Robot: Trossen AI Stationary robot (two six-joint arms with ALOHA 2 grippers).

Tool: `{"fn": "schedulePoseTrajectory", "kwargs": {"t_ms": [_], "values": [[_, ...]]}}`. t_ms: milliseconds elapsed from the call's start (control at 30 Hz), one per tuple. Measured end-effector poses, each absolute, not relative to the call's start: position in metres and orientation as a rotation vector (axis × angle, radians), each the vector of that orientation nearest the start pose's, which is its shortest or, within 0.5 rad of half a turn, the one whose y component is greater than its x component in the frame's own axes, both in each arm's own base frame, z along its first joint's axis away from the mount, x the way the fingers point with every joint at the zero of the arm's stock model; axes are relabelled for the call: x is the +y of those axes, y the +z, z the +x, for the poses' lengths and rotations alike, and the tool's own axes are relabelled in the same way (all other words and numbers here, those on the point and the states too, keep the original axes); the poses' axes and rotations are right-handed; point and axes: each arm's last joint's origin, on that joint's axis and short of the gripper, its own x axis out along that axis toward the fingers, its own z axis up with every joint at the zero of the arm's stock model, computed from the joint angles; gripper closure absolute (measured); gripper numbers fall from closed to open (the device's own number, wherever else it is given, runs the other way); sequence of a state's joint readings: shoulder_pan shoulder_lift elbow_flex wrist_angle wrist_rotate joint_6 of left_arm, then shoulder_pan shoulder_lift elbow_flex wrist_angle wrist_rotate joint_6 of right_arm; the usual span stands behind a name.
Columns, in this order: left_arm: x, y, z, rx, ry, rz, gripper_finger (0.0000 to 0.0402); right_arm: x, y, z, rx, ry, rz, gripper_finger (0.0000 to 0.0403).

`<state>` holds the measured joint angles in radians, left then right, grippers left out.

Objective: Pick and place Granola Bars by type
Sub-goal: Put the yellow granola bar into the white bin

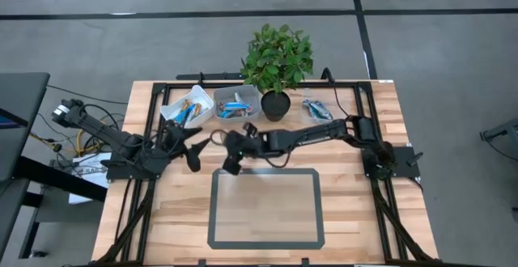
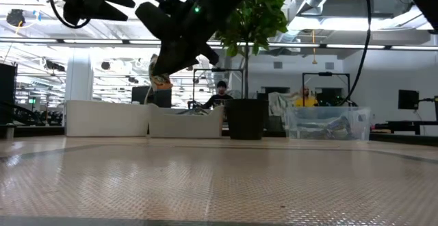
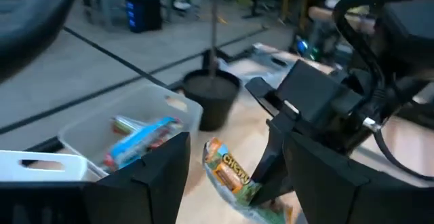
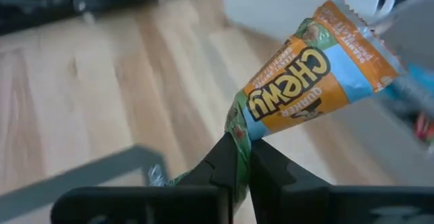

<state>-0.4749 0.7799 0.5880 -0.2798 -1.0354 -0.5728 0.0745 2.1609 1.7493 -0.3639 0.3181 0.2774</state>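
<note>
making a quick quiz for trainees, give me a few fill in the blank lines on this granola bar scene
The right pincer is shut on an orange-tan ____ bar.
The held bar hangs ____ the wooden table, not on it.
The potted plant stands between the middle tub and the ____ tub.
The left pincer holds ____.

Missing words: Chewy; above; right-hand; nothing

the granola bar's lower end shows beyond the right jaws.
</note>
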Motion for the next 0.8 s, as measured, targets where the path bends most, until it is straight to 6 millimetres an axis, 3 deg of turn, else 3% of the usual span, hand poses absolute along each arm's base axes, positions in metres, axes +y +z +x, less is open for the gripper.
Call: {"fn": "schedulePoseTrajectory", "kwargs": {"t_ms": [200,533,800], "values": [[-0.039,0.264,0.155,0.18,0.655,-0.266,0.0173,0.009,0.222,0.491,0.616,-0.322,0.057,0.0383],[-0.019,0.263,0.163,0.23,0.639,-0.334,0.0173,0.01,0.234,0.499,0.492,-0.28,-0.029,0.0389],[-0.014,0.262,0.164,0.235,0.646,-0.346,0.0173,0.011,0.244,0.503,0.393,-0.263,-0.097,0.0389]]}}
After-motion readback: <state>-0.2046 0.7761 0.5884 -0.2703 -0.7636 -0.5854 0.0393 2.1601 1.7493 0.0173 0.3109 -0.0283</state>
